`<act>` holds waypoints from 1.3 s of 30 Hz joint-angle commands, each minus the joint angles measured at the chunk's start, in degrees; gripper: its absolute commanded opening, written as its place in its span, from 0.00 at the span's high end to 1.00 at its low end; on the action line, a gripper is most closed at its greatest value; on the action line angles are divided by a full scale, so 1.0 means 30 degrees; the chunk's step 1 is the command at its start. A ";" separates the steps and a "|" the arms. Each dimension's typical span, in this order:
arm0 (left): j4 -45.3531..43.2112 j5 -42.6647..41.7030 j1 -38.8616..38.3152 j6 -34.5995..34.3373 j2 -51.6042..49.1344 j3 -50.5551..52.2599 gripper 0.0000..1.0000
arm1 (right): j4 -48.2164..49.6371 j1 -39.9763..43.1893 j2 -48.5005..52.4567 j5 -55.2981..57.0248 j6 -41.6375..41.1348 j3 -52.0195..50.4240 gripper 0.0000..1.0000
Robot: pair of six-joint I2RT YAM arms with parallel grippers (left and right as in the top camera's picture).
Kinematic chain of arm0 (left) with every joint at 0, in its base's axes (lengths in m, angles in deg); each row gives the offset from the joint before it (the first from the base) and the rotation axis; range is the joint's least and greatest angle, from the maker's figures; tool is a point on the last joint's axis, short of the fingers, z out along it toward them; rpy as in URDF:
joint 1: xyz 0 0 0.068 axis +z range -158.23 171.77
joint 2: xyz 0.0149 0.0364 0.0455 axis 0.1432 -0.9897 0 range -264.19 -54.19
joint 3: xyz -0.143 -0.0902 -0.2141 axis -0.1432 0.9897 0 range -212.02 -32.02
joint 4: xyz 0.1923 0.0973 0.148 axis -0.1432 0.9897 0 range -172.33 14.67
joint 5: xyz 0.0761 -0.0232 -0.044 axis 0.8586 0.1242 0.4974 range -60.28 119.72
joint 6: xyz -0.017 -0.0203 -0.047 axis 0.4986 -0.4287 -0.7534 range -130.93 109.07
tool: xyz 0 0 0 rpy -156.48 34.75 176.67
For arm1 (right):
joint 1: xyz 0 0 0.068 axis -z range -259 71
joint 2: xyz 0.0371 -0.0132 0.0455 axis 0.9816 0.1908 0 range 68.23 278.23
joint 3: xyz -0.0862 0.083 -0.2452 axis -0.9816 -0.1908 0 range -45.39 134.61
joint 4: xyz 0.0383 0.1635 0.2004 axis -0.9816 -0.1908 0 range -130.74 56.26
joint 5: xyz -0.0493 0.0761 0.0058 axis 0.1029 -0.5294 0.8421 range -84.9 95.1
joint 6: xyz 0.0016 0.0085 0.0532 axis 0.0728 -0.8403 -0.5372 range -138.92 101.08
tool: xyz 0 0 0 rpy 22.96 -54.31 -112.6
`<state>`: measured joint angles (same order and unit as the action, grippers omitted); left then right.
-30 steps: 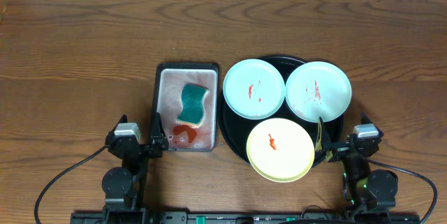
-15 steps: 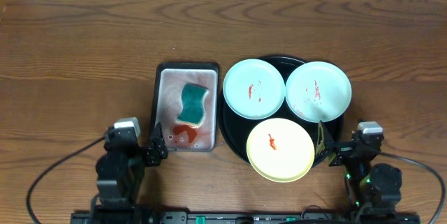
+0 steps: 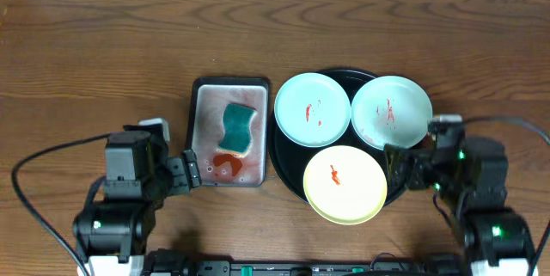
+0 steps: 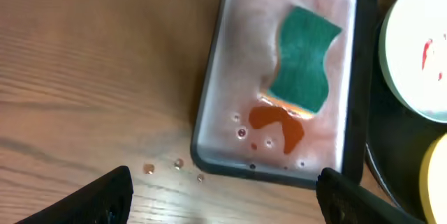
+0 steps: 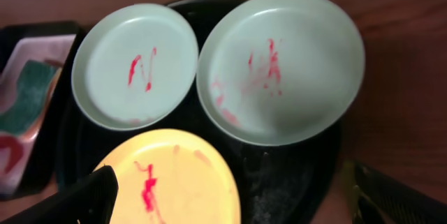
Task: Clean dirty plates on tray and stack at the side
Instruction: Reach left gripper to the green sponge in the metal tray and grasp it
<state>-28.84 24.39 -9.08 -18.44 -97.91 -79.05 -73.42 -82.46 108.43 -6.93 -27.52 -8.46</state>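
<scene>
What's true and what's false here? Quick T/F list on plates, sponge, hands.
1. The left mint plate, right mint plate and yellow plate all sit on the black tray. True.
2. The sponge lies on the yellow plate. False: it lies in the silver tray.
3. All three plates carry red smears. True.
4. The left hand grips something. False: it is open and empty, beside the silver tray.
5. The right hand is open. True.
6. One plate is already stacked off the black tray. False: all three are on it.
</scene>
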 commanded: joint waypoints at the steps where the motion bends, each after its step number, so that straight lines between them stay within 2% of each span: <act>1: 0.0284 -0.1093 0.0080 -0.0109 -0.0525 -0.0656 0.16 | -0.0117 -0.0124 0.1625 -0.1785 -0.0262 0.1086 0.01; 5: -0.0954 -0.1100 0.0073 -0.0117 -0.0568 -0.0656 0.16 | 0.0117 -0.0124 0.2259 -0.2506 -0.0219 0.1086 0.01; 11: -0.4750 -0.2040 -0.0168 -0.0102 -0.1566 -0.0656 0.17 | 0.0087 -0.0124 0.2353 -0.2492 0.0197 0.1086 0.01; 16: -0.6506 -0.1953 -0.1734 0.0576 -0.4852 -0.0656 0.18 | 0.0066 -0.0124 0.2353 -0.2288 0.0525 0.1078 0.01; 23: -0.8779 0.0444 -0.4466 0.1027 -1.0273 -0.0656 0.21 | 0.0029 -0.0124 0.2361 -0.2288 0.0525 0.1078 0.01; 25: -0.9683 0.0692 -0.5100 0.1078 -1.1650 -0.0656 0.23 | 0.0029 -0.0124 0.2353 -0.2280 0.0525 0.1078 0.01; 32: -1.1897 0.1829 -0.5770 0.0765 -1.5030 -0.0656 0.42 | 0.0015 -0.0124 0.2361 -0.2208 0.0532 0.1078 0.01; 36: -1.2393 0.1435 -0.5770 0.0772 -1.6181 -0.0656 0.48 | 0.0015 -0.0124 0.2353 -0.2142 0.0532 0.1078 0.01; 39: -1.2692 0.1435 -0.5770 0.0765 -1.6983 -0.0656 0.48 | 0.0015 -0.0124 0.2353 -0.2142 0.0532 0.1078 0.01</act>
<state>-66.26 28.02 -26.34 -16.08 -146.87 -79.77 -73.36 -82.46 115.54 -13.34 -26.95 -6.43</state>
